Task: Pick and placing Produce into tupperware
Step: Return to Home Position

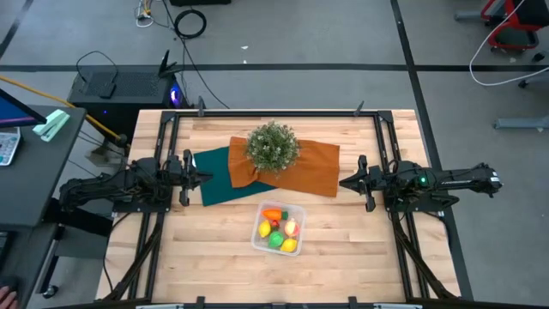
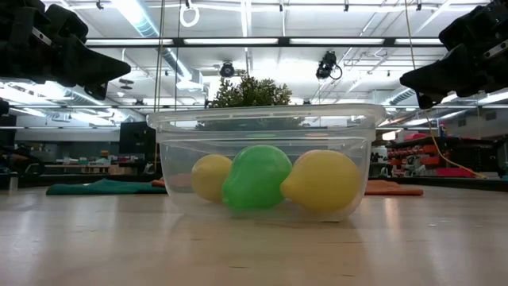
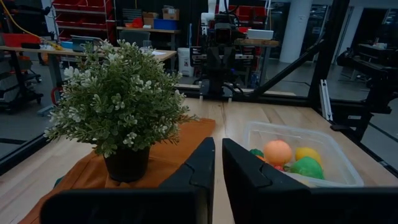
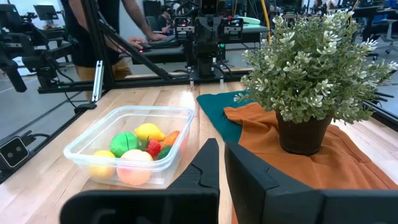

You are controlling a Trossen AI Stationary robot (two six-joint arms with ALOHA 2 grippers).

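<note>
Presently the produce (image 1: pixel 280 230) lies in the clear box (image 2: pixel 178 143) on the bench (image 1: pixel 214 257). The left gripper (image 1: pixel 199 178) and right gripper (image 1: pixel 347 181) hang nearly closed, empty, well apart. These toys are likely light, smooth and rounded: grip across the middle.

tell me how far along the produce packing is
Looks essentially done: the produce lies inside the tupperware. Nothing is in hand: left claw and right claw are shut, empty, raised at either side. Seemingly only parking the arms is left.
</note>
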